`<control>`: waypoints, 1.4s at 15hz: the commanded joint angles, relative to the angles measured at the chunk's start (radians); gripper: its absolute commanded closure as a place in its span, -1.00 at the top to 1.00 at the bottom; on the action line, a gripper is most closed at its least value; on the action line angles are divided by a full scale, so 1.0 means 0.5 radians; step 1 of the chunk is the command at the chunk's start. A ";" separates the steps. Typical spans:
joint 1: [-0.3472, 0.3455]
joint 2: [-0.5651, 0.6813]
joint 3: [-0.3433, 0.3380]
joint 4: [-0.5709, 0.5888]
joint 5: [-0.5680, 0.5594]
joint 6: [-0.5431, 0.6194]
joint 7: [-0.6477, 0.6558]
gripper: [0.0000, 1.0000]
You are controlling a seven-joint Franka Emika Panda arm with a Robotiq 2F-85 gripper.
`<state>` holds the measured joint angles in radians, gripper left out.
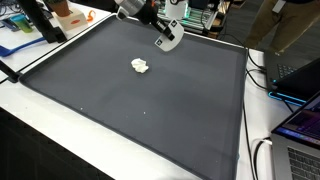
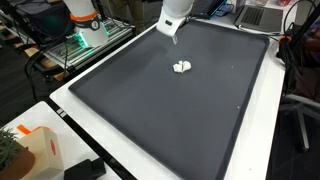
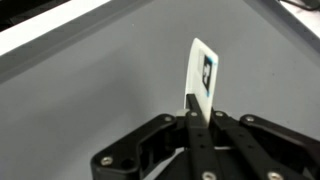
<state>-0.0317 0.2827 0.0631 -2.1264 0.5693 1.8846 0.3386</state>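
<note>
Dark grey flat mat (image 1: 150, 115) covers most of the white bench (image 1: 35, 125) in both exterior views (image 2: 140, 110). The black two-finger tool (image 3: 192, 102) is closed right down, pinching a thin white rectangular card (image 3: 203, 68) with a dark printed square on its face. The wrist view shows the card clamped by its lower edge, standing up out of the fingertips and tilted slightly, with the mat below it. In both exterior views the tool (image 1: 167, 42) hangs above the far part of the mat (image 2: 172, 36). The card is visible under the tool in the first. A small white crumpled lump (image 1: 140, 66) lies on the mat toward the middle, apart from the tool, also visible at (image 2: 182, 67). An open laptop (image 1: 300, 135) sits off the mat at the bench edge. Judgement on the hold: only a narrow strip of card is gripped, so it could pivot or slip. A firm, square pinch, slow wrist motion and no brushing against the mat suit a thing this thin.
</note>
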 commanded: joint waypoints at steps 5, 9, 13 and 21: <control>0.245 -0.909 0.089 -0.445 -0.426 -0.090 0.002 -0.98; 0.224 -0.732 0.071 -0.280 -0.348 -0.101 0.026 -0.92; 0.216 -0.654 0.059 -0.279 -0.371 0.031 0.105 -0.98; 0.280 -1.306 0.084 -0.725 -0.286 -0.088 -0.195 -0.98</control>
<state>0.0926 -0.1723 0.1057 -2.3736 0.3974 1.9277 0.2848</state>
